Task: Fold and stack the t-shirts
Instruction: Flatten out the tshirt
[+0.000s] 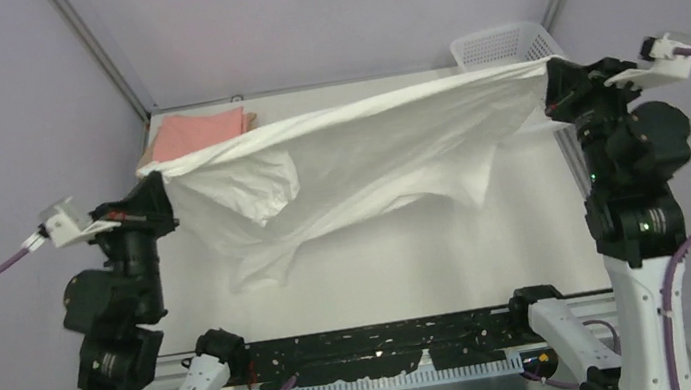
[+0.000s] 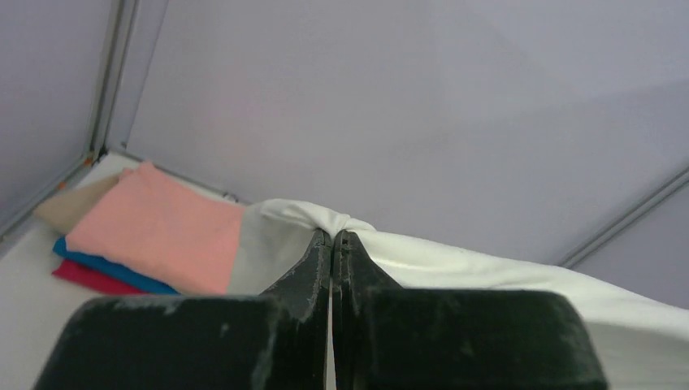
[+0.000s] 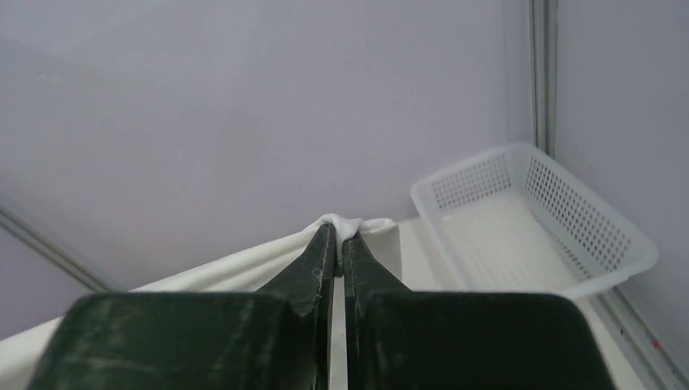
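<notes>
We hold the shirt [image 1: 348,164] stretched in the air over the table [image 1: 412,267], left and right jaws each pinching a bunched edge. Such small bites could slip under tension, dropping it crumpled.

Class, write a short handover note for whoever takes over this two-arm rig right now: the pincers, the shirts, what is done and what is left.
Left pincer: shut on one end of the white t-shirt.
Right pincer: shut on the other end. The shirt hangs stretched between them above the table, its lower part sagging loose.
Folded stack: far-left corner of the table, salmon-pink on top, with beige, blue and crimson showing beneath.
Done: those four are folded and stacked.
Left: lay the white t-shirt flat, fold it and place it on the stack.
</notes>
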Available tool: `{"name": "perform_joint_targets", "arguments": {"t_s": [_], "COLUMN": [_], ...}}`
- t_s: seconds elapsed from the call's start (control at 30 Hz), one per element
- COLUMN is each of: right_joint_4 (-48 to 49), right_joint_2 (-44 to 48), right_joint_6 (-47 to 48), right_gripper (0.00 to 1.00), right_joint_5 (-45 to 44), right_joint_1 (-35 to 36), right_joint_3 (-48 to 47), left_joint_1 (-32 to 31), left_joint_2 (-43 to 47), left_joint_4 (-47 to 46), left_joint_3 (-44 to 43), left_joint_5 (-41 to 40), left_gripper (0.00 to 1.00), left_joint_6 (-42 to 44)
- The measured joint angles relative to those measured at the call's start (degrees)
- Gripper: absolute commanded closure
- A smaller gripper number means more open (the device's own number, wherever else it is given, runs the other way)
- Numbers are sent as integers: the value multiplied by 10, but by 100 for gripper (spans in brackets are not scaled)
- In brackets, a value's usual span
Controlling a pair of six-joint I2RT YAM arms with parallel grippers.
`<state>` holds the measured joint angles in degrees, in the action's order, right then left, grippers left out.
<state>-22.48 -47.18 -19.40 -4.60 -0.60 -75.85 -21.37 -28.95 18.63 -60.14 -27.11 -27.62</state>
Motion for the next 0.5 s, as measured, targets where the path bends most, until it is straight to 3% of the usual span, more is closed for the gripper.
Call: {"name": "perform_joint_targets", "arguments": {"t_s": [0.27, 0.5], "right_joint_4": [-49, -79], "right_joint_2": [107, 165], "right_joint_6": [33, 52], "right_gripper": [94, 94], "right_joint_5": [-15, -17], "right_joint_1": [0, 0], "right_joint_3": [-144, -201], "left_joint_1": [0, 0], "left_joint_2": [89, 107], "left_joint_4": [5, 21], "left_joint_3": [-117, -189], "left_joint_5": [78, 151], "left_gripper": [100, 100], "left_joint_6": [42, 54]}}
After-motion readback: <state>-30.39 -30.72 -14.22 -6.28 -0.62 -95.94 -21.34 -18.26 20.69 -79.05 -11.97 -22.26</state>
